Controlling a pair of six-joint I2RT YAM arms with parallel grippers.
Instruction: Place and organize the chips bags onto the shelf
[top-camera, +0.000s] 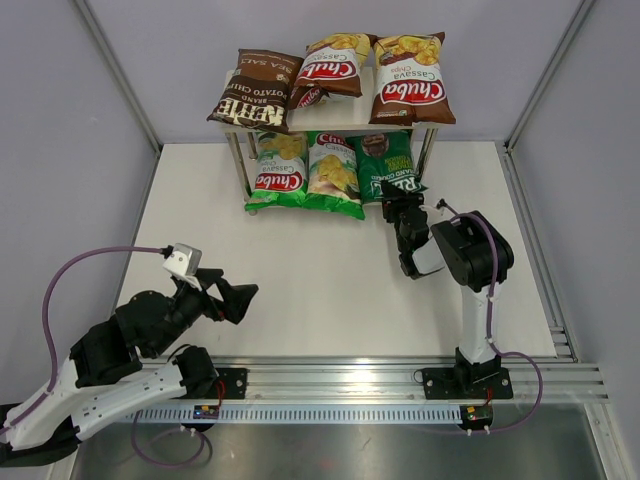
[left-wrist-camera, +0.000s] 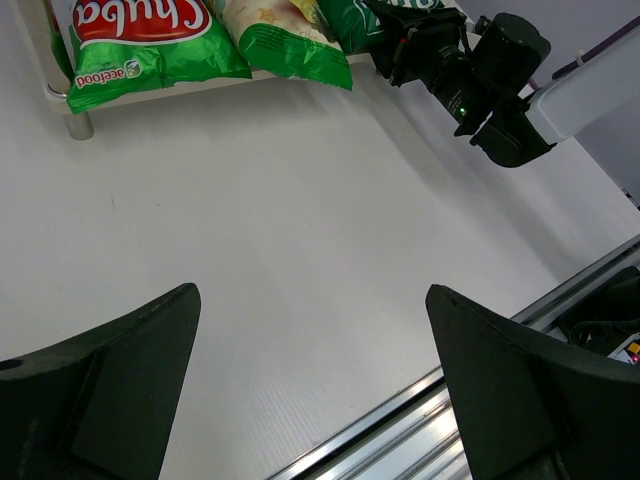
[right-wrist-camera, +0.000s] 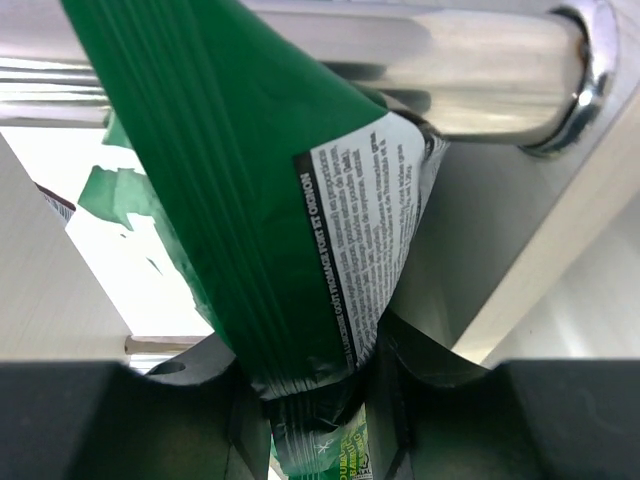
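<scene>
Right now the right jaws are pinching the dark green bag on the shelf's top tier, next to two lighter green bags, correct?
Not quite: the dark green bag is on the shelf's lower tier, not the top. The right jaws do pinch it, next to the two lighter green bags; the top external view shows this.

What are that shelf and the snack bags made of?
Shelf boards: pale cream, matte, perhaps laminated wood or plastic. Legs: polished silver metal, mirror-like reflections. Chips bags, such as the dark green bag: thin glossy film, creased, streaky highlights.
</scene>
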